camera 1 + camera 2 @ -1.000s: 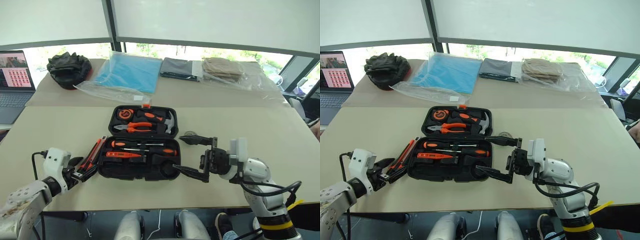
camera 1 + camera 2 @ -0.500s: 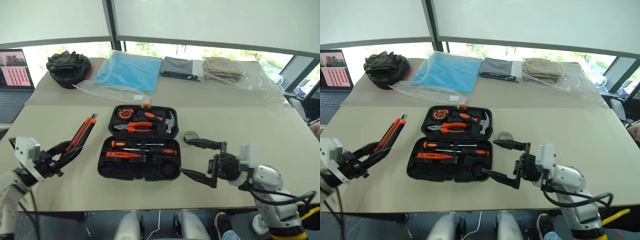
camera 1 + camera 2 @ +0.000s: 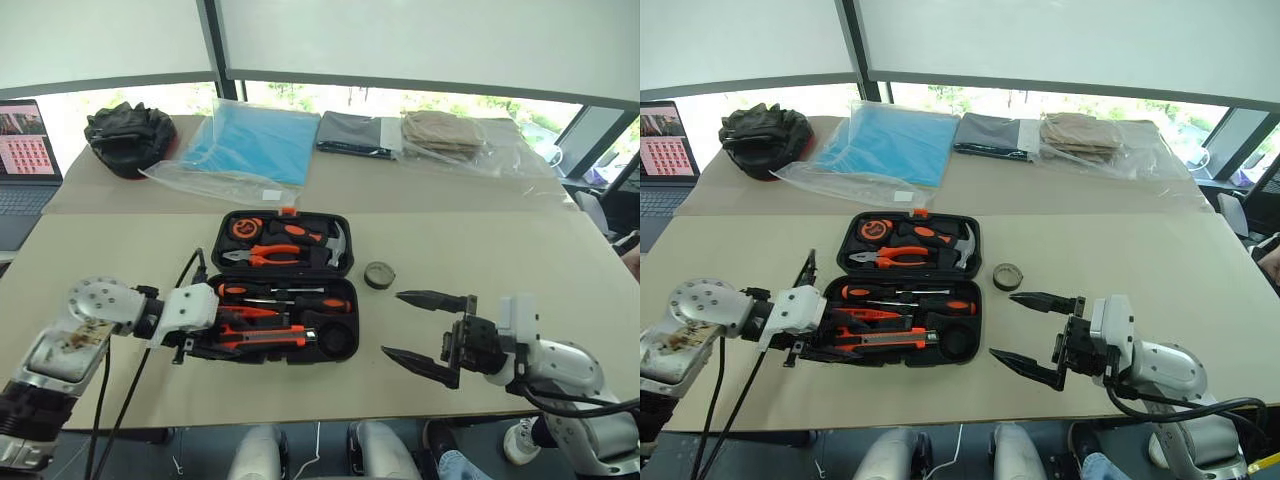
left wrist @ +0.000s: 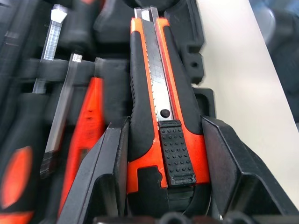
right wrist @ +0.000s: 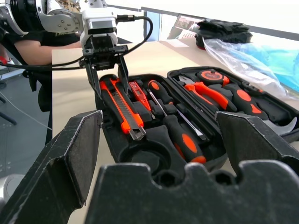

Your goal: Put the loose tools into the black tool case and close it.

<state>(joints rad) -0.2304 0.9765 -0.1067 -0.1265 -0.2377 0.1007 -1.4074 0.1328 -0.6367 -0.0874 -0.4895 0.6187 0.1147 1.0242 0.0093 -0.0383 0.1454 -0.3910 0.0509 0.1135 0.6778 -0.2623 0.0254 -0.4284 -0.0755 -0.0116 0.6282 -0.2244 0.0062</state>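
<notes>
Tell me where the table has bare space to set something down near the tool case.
Bare table lies right of the black tool case, beyond the small dark tape roll, and left of the case. Crowded: the far edge, with bagged cloths and a black bundle.

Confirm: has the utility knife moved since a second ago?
Yes. The utility knife, then on the table left of the black tool case, now lies in its front half, with the left claw around it.

Beige table point(image 3: 120, 240): open black tool case point(image 3: 284, 285) at centre, small tape roll point(image 3: 379, 274) just right of it, black bundle point(image 3: 126, 137) upper left, bagged fabrics point(image 3: 260, 145) along top, laptop point(image 3: 27, 155) at left edge.
</notes>
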